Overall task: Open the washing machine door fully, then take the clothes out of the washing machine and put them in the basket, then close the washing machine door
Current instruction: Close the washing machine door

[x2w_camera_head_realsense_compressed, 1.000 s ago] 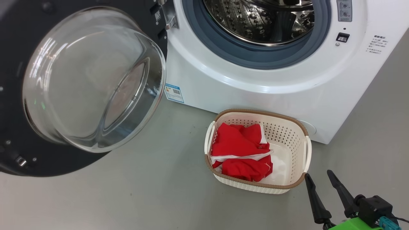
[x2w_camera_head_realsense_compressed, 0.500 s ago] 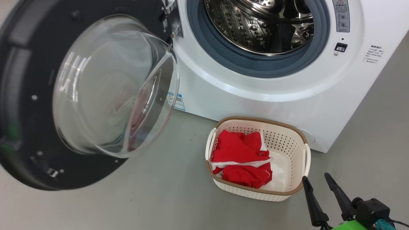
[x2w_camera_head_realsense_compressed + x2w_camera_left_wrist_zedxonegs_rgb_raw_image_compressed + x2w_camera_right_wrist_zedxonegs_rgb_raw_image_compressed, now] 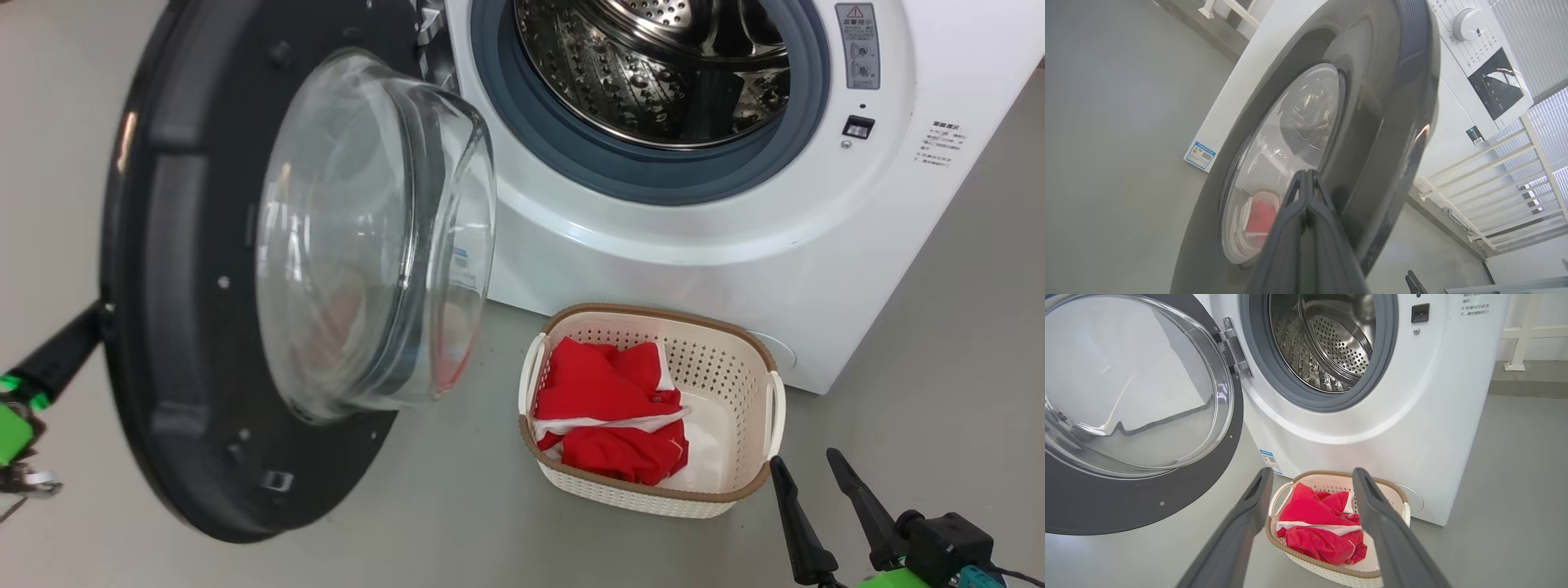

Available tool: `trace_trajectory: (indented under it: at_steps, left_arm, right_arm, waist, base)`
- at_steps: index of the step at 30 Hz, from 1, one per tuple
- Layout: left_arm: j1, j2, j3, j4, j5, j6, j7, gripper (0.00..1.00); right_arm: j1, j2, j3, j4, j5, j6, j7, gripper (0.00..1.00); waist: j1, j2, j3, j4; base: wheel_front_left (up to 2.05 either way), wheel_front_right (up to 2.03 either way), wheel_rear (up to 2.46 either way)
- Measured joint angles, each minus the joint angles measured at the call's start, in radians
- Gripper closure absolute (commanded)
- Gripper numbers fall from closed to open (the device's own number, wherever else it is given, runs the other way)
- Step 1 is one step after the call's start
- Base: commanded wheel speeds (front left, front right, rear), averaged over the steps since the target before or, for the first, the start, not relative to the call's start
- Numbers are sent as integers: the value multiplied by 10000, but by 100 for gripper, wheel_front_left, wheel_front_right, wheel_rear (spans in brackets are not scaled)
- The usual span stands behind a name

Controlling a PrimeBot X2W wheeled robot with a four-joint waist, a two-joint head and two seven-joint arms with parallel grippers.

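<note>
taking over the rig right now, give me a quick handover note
Left gripper: shut, holding nothing, tips at the outer face of the door.
Right gripper: open, empty, low beside the basket.
Clothes: in the basket, which sits on the floor before the washer.
Done: door open, drum looks empty, clothes in the basket.
Left: push the door shut.
</note>
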Motion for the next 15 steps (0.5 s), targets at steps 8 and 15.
trace_trajectory:
  at_steps: [8, 15]
  left_arm:
    - [16, -15, -809, -1317, -54, 0, 25, 100]
    - [2, -33, -1574, -1889, -27, 0, -79, 100]
  right_arm:
    - [-4, 13, -23, -2, 0, 0, 0, 0]
    - [-10, 31, -31, -6, 0, -2, 0, 0]
  waist:
    - [0, 0, 49, -159]
    - [0, 0, 132, -433]
  base:
    - [0, 0, 0]
    - [0, 0, 0]
